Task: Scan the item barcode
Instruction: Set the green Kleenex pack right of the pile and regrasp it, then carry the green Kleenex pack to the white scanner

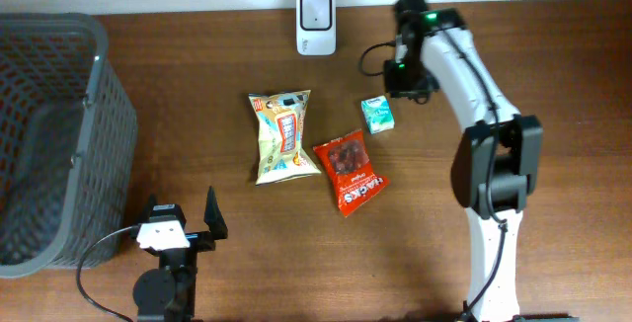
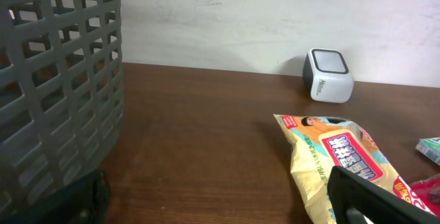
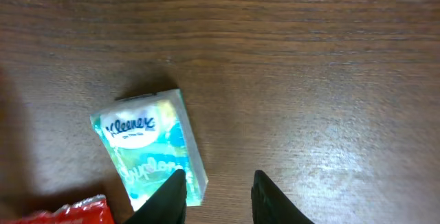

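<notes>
We see our right gripper point(image 3: 220, 179) slightly parted, holding nothing; one finger hides the teal Kleenex tissue pack's point(image 3: 148, 152) corner. Our left gripper point(image 1: 183, 203) is spread wide.

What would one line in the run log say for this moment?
task: scan barcode | left gripper: open, empty, near basket | right gripper: slightly open, empty, beside tissue pack | scanner: no item at it
</notes>
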`<action>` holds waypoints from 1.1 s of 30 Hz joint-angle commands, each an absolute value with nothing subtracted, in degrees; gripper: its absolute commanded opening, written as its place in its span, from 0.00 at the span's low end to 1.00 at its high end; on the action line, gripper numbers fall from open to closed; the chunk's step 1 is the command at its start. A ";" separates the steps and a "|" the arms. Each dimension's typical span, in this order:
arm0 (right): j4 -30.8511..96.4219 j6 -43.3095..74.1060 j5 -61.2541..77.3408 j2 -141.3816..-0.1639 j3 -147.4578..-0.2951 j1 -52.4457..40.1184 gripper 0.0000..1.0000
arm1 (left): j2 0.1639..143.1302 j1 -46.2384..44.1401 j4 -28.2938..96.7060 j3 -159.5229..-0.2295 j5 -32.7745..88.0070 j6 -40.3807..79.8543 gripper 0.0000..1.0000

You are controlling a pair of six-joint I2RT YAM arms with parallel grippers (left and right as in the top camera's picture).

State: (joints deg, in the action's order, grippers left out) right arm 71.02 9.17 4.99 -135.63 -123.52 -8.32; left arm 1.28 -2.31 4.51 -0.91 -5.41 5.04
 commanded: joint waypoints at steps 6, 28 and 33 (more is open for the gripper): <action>70.61 2.11 23.75 -140.59 -122.15 -6.13 0.32 | 1.06 -2.57 4.38 -0.51 -5.41 5.32 0.99; 74.54 18.17 -22.35 -135.81 -127.37 -11.44 0.04 | 1.06 -2.57 4.38 -0.51 -5.41 5.32 0.99; 77.38 26.79 -44.10 -136.79 -126.50 -18.00 0.04 | 1.06 -2.57 4.38 -0.51 -5.41 5.32 0.99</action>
State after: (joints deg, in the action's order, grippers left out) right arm 76.84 18.98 -23.44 -138.34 -126.28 -13.50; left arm 1.28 -2.31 4.51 -0.91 -5.41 5.04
